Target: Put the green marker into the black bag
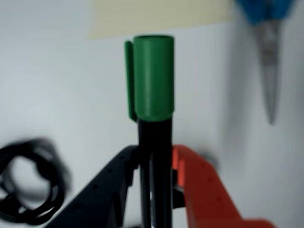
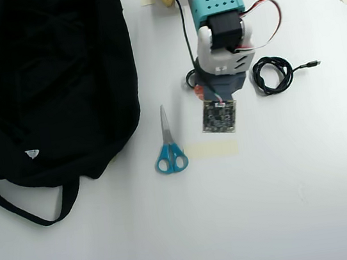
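Note:
In the wrist view the green marker (image 1: pixel 153 78) stands upright with its bright green cap on top and its dark barrel running down between my fingers. My gripper (image 1: pixel 154 159) is shut on the barrel, black finger (image 1: pixel 111 183) to the left and orange finger (image 1: pixel 204 190) to the right. It appears lifted off the white table. In the overhead view the arm (image 2: pixel 222 58) hides the marker and most of the gripper. The black bag (image 2: pixel 50 82) lies at the upper left of that view, well left of the arm, its strap (image 2: pixel 16 207) trailing below.
Blue-handled scissors (image 2: pixel 168 150) (image 1: pixel 268 61) lie between bag and arm. A beige tape strip (image 2: pixel 212 148) (image 1: pixel 156 16) sits beside them. A coiled black cable (image 2: pixel 272 75) (image 1: pixel 28 185) lies to the arm's right in the overhead view.

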You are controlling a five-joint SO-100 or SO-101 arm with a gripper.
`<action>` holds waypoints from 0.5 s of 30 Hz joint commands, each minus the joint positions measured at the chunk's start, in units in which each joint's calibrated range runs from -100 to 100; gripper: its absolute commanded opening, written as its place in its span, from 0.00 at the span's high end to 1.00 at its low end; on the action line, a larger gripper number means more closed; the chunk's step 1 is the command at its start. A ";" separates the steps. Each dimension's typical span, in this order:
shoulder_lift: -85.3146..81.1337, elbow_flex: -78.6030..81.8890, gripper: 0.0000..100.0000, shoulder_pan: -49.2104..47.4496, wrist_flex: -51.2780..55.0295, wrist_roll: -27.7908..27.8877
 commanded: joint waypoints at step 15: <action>-14.24 7.70 0.98 24.75 -2.44 1.11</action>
